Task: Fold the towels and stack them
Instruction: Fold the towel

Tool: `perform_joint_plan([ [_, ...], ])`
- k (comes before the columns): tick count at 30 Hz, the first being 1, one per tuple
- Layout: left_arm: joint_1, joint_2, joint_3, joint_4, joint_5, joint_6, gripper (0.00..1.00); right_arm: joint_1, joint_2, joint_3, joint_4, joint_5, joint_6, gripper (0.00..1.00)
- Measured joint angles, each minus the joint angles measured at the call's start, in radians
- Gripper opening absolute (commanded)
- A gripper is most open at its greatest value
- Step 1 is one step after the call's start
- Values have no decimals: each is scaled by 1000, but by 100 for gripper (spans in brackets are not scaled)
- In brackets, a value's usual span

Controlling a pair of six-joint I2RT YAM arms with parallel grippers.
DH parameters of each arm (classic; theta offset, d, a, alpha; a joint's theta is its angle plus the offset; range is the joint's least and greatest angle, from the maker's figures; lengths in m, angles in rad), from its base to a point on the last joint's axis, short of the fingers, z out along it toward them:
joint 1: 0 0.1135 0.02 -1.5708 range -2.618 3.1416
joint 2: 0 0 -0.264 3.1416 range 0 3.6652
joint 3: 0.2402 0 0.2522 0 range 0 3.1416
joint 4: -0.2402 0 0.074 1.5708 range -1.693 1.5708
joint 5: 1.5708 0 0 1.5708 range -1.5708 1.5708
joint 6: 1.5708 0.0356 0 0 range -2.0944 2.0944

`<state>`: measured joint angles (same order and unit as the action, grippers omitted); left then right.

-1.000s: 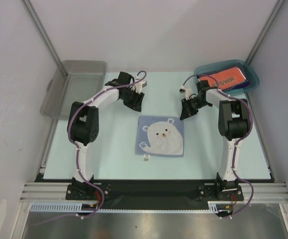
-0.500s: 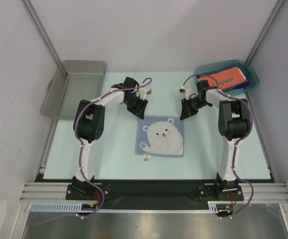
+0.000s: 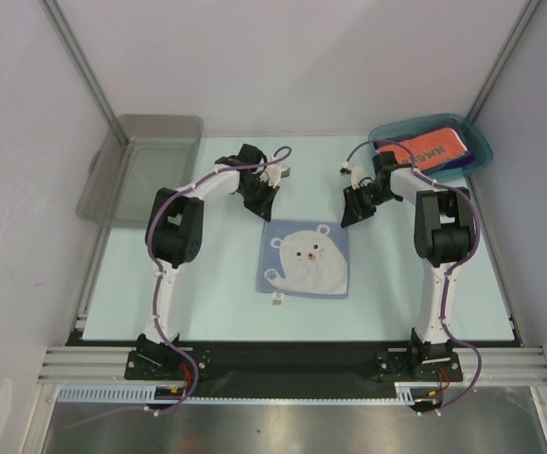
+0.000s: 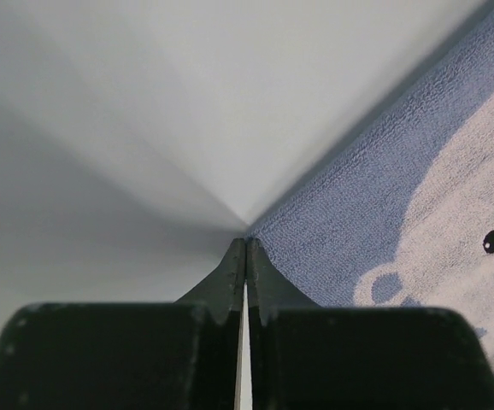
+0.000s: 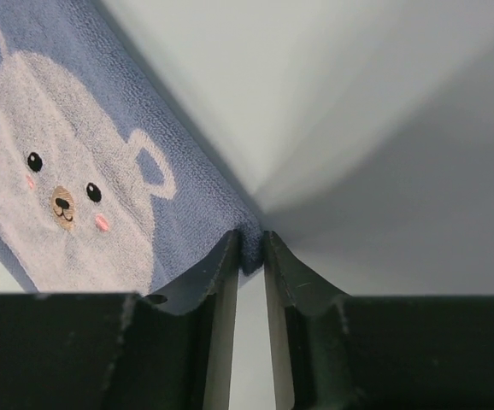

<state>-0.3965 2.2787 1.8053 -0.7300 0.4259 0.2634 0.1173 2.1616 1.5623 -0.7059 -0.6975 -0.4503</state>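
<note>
The left end effector [image 4: 245, 245] sits closed tight at the bear towel's [image 3: 305, 257] far left corner; the right end effector [image 5: 251, 241] narrowly straddles its far right corner, grip unclear.

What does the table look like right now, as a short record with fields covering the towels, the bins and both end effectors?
Flat towel: blue terry towel with a white bear print, spread unfolded mid-table
Left end effector: shut at that towel's far-left corner; whether cloth is pinched cannot be told
Right end effector: jaws narrowly apart, the far-right corner between them; grip uncertain
Teal translucent bin: far right, holds an orange-red towel printed BROWN
Grey plastic bin: far left edge of the table
</note>
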Motion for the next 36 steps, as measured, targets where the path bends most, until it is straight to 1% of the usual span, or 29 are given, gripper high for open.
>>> perform_joint_plan([
  [1, 0, 2, 4, -4, 0, 0, 0, -1, 0, 0, 0, 2, -2, 19],
  [2, 0, 4, 8, -8, 0, 0, 0, -2, 2, 0, 0, 2, -4, 14],
  [4, 0, 10, 19, -18, 0, 0, 0, -6, 4, 0, 0, 4, -7, 9],
  [5, 0, 11, 22, -21, 0, 0, 0, -7, 4, 0, 0, 4, -7, 5],
  [7, 0, 12, 24, -21, -5, -2, 1, -10, 4, 2, 0, 6, -6, 0],
  [11, 5, 12, 28, -5, -22, -13, 0, -10, 7, 39, 10, 23, 5, 0],
  [16, 25, 9, 32, 53, -50, -27, 0, -10, 7, 93, 82, 36, 13, 0],
  [21, 36, -26, 32, 92, -62, -38, 0, -5, -1, 82, 154, 58, 14, 0],
  [24, 36, -73, 14, 123, -64, -51, 0, -1, -40, 14, 217, 89, 25, 0],
  [32, 31, -276, -164, 211, -56, -64, 0, 15, -246, -171, 349, 135, 66, 0],
  [36, 22, -328, -237, 232, -61, -64, 0, 29, -342, -247, 400, 154, 92, 0],
])
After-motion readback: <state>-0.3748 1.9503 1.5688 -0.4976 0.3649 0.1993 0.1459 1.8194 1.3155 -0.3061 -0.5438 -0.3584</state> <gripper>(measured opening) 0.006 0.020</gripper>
